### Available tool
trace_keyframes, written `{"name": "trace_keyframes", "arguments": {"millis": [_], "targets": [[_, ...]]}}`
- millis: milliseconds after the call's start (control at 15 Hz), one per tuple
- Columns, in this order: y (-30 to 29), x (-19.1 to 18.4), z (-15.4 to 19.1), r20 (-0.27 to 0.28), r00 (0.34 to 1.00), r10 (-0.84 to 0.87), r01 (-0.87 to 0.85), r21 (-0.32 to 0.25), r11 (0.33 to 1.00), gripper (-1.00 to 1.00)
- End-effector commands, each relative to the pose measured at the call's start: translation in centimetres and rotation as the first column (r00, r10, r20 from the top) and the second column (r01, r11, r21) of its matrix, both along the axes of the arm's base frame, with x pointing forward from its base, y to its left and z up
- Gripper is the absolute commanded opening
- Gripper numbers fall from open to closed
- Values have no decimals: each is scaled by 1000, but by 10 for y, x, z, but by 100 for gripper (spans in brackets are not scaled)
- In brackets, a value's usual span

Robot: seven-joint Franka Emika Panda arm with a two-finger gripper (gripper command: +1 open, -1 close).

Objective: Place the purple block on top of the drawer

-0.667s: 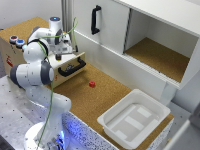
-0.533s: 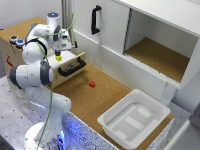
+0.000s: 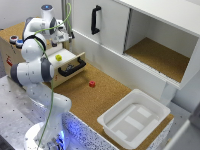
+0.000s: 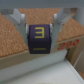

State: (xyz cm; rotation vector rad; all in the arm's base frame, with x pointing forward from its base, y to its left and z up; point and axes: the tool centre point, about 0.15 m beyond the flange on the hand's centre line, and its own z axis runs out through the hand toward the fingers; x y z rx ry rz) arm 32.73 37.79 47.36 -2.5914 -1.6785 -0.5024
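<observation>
The gripper (image 4: 40, 31) clamps the purple block (image 4: 40, 40) above the cork-brown top of the drawer (image 3: 30, 42), its tray pulled open.

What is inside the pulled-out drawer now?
In the open drawer one small yellow object is visible. The robot arm covers part of its inside.

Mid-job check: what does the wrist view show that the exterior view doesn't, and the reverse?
Wrist view only: the hand clamping the purple block with a yellow marking just above a cork-brown surface.

Exterior view only: the open pull-out drawer with a black bar handle, a yellow ball inside, a small red object, the white plastic tub.

Both: the cork-brown drawer top.
</observation>
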Motion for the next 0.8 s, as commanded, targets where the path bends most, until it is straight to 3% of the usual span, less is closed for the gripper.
{"name": "trace_keyframes", "arguments": {"millis": [0,267,467,533,733], "targets": [[76,25,3,-72,989,132,-141,-134,981,-100],[104,14,-18,-100,972,214,-232,-231,945,-100],[107,2,-31,-127,966,224,-250,-265,931,-100],[105,0,-31,-125,969,213,-239,-258,936,100],[104,-2,-30,-125,970,210,-236,-255,938,100]]}}
